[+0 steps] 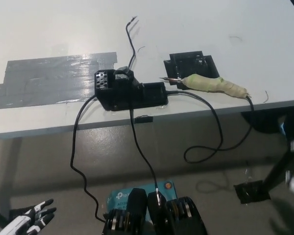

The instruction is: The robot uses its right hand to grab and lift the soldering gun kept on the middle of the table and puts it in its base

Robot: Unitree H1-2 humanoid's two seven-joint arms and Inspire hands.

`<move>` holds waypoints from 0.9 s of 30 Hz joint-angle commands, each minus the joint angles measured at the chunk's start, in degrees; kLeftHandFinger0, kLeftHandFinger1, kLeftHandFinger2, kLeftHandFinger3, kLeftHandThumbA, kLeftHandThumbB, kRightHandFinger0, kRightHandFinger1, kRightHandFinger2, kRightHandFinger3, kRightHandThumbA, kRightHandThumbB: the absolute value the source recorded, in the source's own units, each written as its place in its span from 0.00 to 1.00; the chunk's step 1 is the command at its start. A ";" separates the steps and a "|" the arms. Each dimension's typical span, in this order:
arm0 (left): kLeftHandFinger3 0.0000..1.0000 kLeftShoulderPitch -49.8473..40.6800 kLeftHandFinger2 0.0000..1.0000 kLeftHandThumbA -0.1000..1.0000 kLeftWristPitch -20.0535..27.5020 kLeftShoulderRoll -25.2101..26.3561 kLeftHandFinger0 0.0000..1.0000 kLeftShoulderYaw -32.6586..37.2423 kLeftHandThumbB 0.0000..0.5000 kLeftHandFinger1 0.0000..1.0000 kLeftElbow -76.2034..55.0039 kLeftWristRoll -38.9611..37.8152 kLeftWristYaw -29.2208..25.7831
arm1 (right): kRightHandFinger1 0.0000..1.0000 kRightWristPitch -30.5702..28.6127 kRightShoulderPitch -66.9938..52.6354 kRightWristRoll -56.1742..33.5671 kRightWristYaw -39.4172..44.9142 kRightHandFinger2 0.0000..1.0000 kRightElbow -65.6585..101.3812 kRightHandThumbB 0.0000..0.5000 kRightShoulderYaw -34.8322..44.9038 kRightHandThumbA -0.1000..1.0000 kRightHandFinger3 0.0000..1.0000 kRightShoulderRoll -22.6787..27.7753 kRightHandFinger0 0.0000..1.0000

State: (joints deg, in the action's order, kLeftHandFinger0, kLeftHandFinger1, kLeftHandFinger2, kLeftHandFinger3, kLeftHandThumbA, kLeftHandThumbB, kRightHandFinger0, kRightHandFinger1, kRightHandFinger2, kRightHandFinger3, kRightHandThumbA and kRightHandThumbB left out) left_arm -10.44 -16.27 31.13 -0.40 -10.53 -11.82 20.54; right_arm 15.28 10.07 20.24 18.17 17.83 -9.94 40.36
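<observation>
Fingers (43,209) of the white left hand (29,220) are spread apart and hold nothing; the hand rests low at the lower left corner of the head view, below the desk edge and well apart from everything on the desk. Of the black right arm (291,164) only a blurred dark shape shows at the right edge, beneath the desk line, and whether its fingers are apart or closed cannot be told.

On the white desk (210,24) the soldering gun (210,84) lies on its side near the front edge, right of centre. Its handle is wrapped in pale tape, and its thin metal tip (169,79) points toward picture left, just beside the base. A black cable (220,142) runs from the rear of the handle over the desk edge and hangs in a loop below. The black base (130,90), a boxy unit with a perforated block at its left end, sits at the middle of the desk near the front edge; the gun is not seated in it. Behind the tip lies a flat black patch of tape (193,63). A broad strip of grey tape (54,78) is stuck to the desk at left, touching the base's left end. Another black cord (74,147) drops from the base toward the floor.
</observation>
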 commanded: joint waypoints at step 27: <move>1.00 -0.22 1.00 0.78 -1.12 1.41 1.00 0.36 0.50 1.00 -2.82 1.15 2.43 | 1.00 1.85 45.38 11.44 8.53 1.00 -32.57 0.62 -13.05 0.30 1.00 -7.26 1.00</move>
State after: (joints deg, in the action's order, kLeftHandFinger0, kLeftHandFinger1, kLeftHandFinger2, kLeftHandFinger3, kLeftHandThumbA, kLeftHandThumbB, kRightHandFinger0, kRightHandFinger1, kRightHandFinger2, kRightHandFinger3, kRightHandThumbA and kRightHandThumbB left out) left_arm -10.75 -17.13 31.12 -0.30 -11.69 -11.06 21.64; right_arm 18.23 52.29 29.48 24.90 -12.03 -22.31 31.98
